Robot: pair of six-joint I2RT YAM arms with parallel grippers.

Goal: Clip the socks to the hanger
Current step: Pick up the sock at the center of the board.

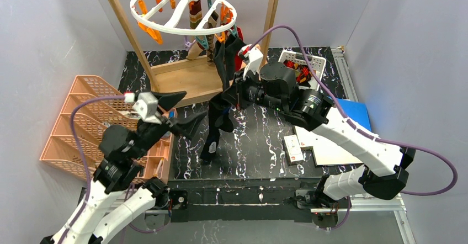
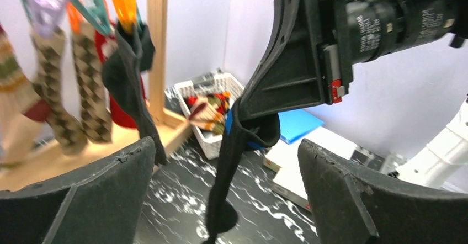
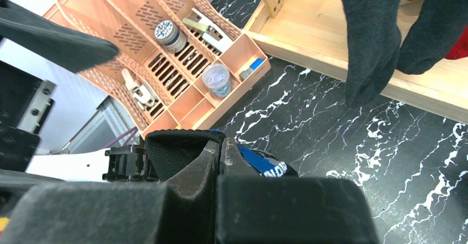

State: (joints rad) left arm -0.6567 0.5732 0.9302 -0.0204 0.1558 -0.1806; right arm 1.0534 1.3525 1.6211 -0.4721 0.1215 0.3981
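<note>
Black knit: one dark sock (image 1: pixel 212 139) hangs from the right gripper (image 1: pixel 229 94), whose two fingers (image 3: pixel 207 164) are pressed together on its folded cuff, a blue patch showing at the pinch. The toe end trails straight below that gripper to the marbled table (image 1: pixel 265 144); contact there cannot be told. The left gripper (image 1: pixel 185 113) is spread wide and holds nothing. Its two pads (image 2: pixel 83 194) frame the held sock, which hangs ahead between them, touching neither. There is one hanger (image 1: pixel 175 16), a white ring, up beyond the right gripper's fingertips and hung in the wooden frame (image 1: pixel 131 34). Counted on it from the left wrist view, beyond the left gripper's left pad: two argyle socks (image 2: pixel 91 89), one striped sock (image 2: pixel 11 89), one red sock (image 2: pixel 113 111) and one hung dark sock (image 2: pixel 129 78). A second dark lobe behind that one may be another sock; I cannot tell. The clips (image 2: pixel 99 6) are orange, teal and lilac, too blurred to count. One white basket (image 1: pixel 317 62) sits behind the right gripper's wrist, with mixed socks inside, number not readable. One orange organiser (image 1: pixel 83 117) lies outside the left gripper's left finger.
</note>
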